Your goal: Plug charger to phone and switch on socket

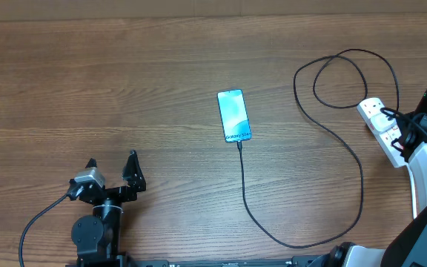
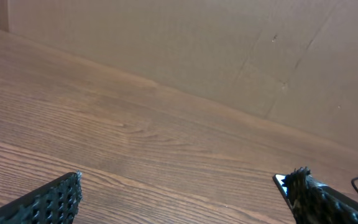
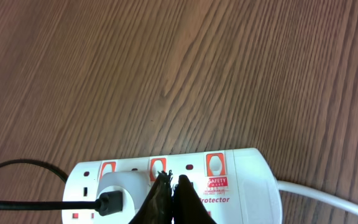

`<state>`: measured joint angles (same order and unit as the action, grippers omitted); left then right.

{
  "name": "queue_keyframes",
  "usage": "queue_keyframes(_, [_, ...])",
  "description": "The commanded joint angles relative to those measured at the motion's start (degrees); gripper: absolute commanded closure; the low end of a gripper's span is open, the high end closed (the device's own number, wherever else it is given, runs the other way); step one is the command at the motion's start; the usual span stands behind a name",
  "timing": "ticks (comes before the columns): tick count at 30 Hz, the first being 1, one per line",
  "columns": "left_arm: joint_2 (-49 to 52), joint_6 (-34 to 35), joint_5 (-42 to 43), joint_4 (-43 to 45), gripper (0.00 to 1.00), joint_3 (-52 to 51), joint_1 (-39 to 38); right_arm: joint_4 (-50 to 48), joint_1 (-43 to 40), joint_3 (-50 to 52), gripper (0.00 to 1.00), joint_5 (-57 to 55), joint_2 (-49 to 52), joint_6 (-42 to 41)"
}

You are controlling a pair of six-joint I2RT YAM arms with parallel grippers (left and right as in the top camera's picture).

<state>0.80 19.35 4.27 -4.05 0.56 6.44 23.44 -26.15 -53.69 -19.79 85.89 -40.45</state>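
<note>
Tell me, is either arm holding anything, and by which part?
Nothing is held. The left tool is open above the table; the right tool is shut, at a socket switch.

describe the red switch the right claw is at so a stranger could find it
At the right edge of the brown wooden table lies a white elongated power strip. Three red switches line its upper edge in the right wrist view; take the middle red switch. Only it has the shut right claw at it, right of the white plug holding the thin black charger cable.
</note>
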Motion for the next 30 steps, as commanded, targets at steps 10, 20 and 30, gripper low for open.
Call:
queue_keyframes(10, [-0.5, 0.5, -0.4, -0.1, 0.0, -0.3, 0.3, -1.6, 0.0, -1.0, 0.96, -0.9, 3.2, 2.0])
queue_keyframes(20, [-0.5, 0.5, -0.4, -0.1, 0.0, -0.3, 0.3, -9.9, 0.0, -1.0, 0.96, 3.4, 9.4, 12.2])
queue_keyframes(30, [-0.5, 0.5, -0.4, -0.1, 0.0, -0.3, 0.3, -11.9, 0.0, -1.0, 0.96, 9.0, 13.8, 15.5])
